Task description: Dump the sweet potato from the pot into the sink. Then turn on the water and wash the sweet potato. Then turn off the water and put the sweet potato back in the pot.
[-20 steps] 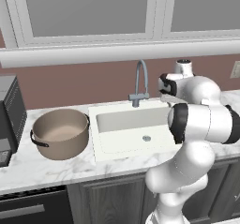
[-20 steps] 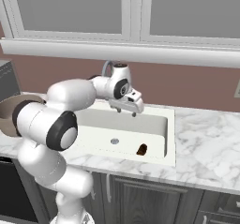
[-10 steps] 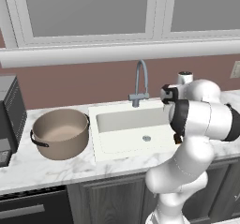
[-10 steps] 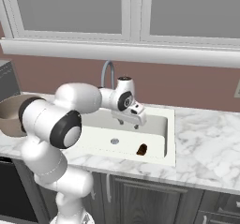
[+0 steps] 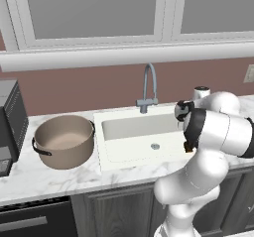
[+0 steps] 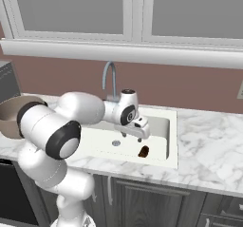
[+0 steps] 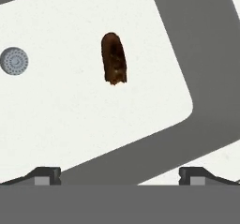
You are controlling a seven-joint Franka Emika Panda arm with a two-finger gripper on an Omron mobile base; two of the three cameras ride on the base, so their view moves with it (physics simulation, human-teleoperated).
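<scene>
Gripper (image 7: 120,175) is hovering over the sink (image 7: 56,120) with fingers spread wide and holding nothing, potato (image 7: 114,59) lying straight ahead, drain (image 7: 14,61) off left.

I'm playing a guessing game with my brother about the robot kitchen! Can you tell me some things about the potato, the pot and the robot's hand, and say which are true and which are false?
1. The sweet potato lies in the sink. True.
2. The pot holds the sweet potato. False: the pot looks empty, and the potato is in the sink.
3. The gripper is open with nothing between its fingers. True.
4. The potato sits right on the drain. False: it lies apart from the drain.
5. The pot stands upside down. False: it is upright on the counter.
</scene>
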